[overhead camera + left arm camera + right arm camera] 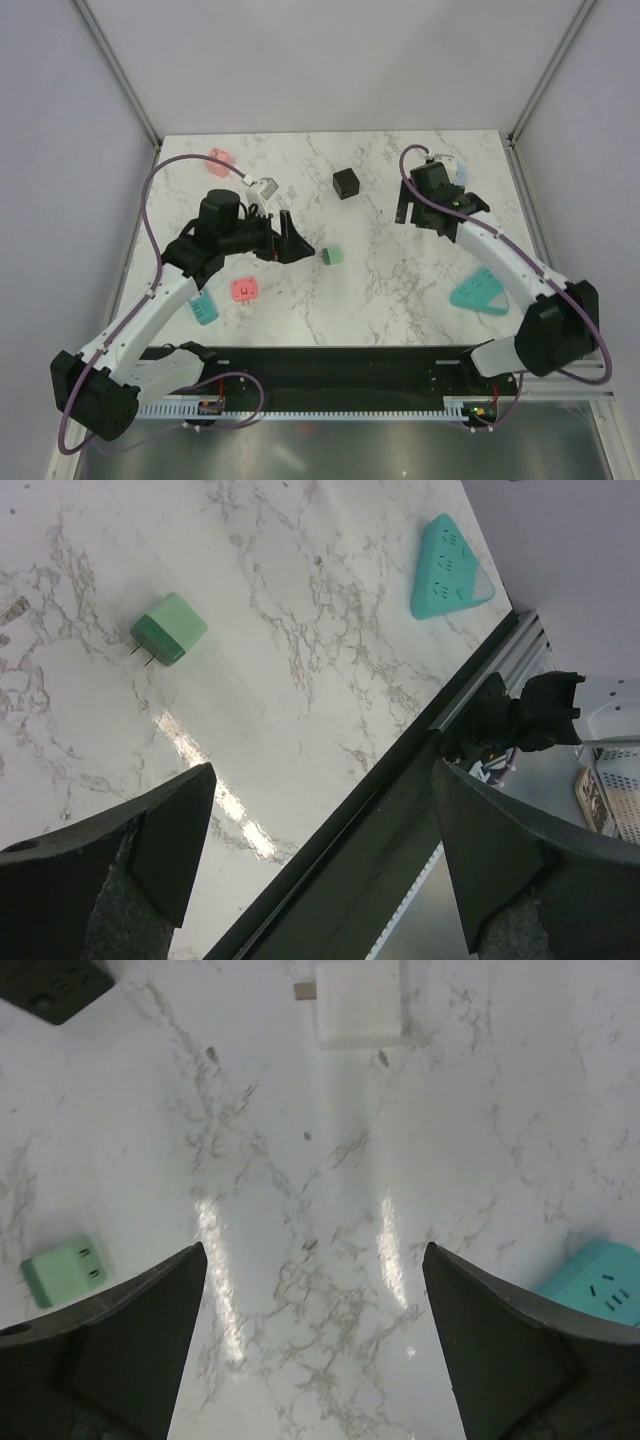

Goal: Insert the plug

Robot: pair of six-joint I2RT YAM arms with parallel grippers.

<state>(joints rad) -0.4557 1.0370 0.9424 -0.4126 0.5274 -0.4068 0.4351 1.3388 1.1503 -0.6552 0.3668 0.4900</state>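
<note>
Both tools are released, with jaws spread wide and nothing between them. The left tool (297, 243) hangs well above the surface (400, 290). The green plug (168, 630) lies just ahead of its open fingers, flat, with its prongs pointing sideways. That looks like lining up for a pick, so I take this plug to be the task's thing. The right tool (405, 208) hovers well apart on the other side of the plug, facing the same patch, perhaps to steady a socket. The pieces lie loose and spread out, which leaves room for fingers around each.

Counted:
- **Plugs:** two, the green one and a white plug (355, 1000) just beyond the right tool.
- **Black:** one black cube (346, 183) between the tools.
- **Pink:** two, a pink socket (245, 290) behind the left tool and a far pink piece (221, 158).
- **Teal:** two, a teal strip (480, 295) behind the right tool and a teal socket (204, 308) behind the left.
- **Pale blue:** one pale blue piece (460, 172) beside the right tool.
</note>
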